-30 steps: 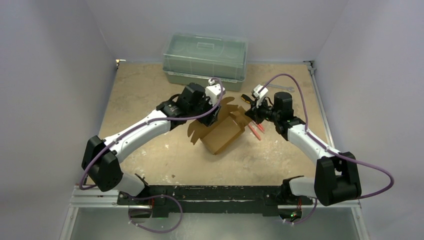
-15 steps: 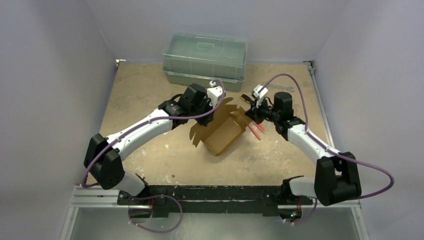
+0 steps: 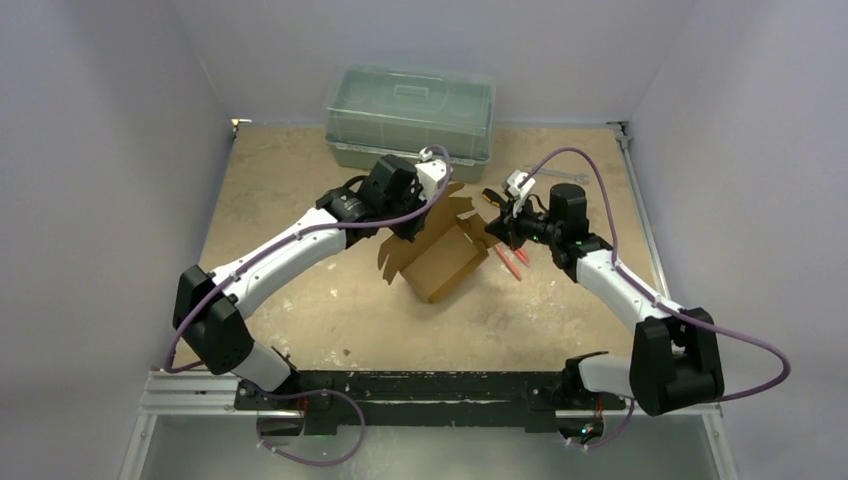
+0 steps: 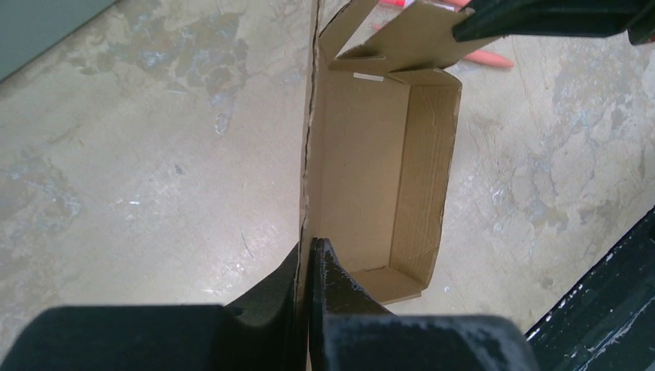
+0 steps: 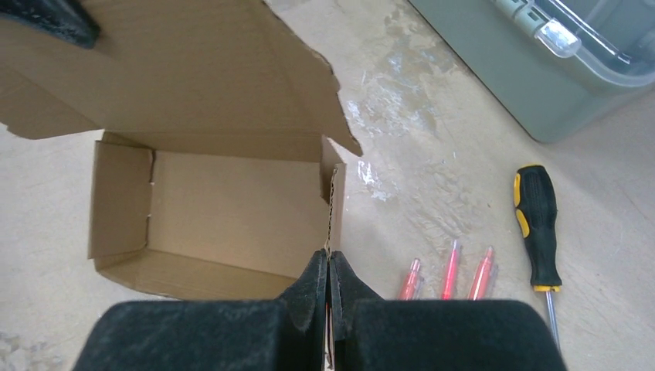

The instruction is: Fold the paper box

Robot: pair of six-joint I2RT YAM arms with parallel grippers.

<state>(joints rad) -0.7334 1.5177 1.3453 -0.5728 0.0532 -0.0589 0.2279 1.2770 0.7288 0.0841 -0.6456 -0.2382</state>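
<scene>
The paper box point(image 3: 440, 262) is a small brown carton, open on top, with its flaps standing up, in the middle of the table. My left gripper point(image 3: 413, 226) is shut on the box's large flap, whose thin edge is pinched between the fingertips point(image 4: 324, 259) in the left wrist view. The open inside of the box point(image 4: 371, 170) lies just beyond them. My right gripper point(image 3: 497, 229) is shut on the opposite wall's edge point(image 5: 334, 209) at the box's right end, its jaws tight on the cardboard. The large flap point(image 5: 193, 69) rises behind the box's cavity point(image 5: 232, 209).
A large green-grey lidded plastic container point(image 3: 410, 115) stands at the back of the table. A black-and-yellow screwdriver point(image 5: 537, 224) and three red pens point(image 5: 448, 274) lie on the table just right of the box, under the right arm.
My left gripper has shut on the box's large flap and drawn slightly back toward the container. The box has shifted a little with it. The right gripper has kept its grip.
</scene>
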